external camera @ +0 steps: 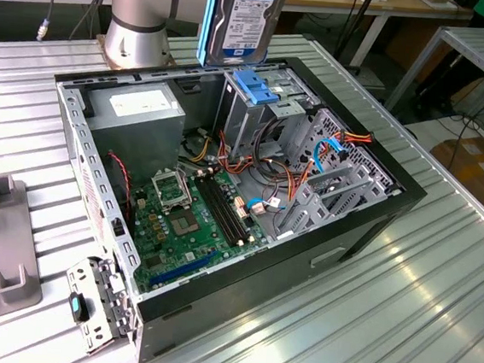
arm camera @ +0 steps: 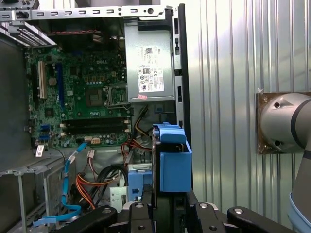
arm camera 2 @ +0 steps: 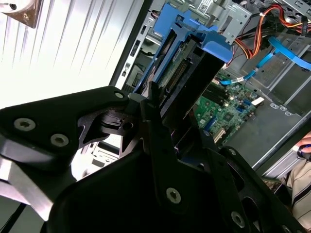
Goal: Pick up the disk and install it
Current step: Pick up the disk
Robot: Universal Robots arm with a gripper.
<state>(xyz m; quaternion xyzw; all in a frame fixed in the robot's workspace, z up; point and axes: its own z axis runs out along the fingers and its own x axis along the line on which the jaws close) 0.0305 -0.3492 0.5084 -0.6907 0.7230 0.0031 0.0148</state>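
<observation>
My pincer (arm camera 2: 177, 124) is clamped tight on the disk (arm camera 2: 188, 73), holding it on edge, with my wrist aimed straight down into the open computer case (external camera: 367, 219). The disk hangs right over the blue-topped drive cage (external camera: 248, 105), not seated yet. Further down are the green motherboard (arm camera: 82, 92) and the power supply (arm camera: 148, 68).

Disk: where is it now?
Exterior view, top centre: the silver-black rectangular disk hangs upright just above the tall metal cage with the blue plastic top.
</observation>
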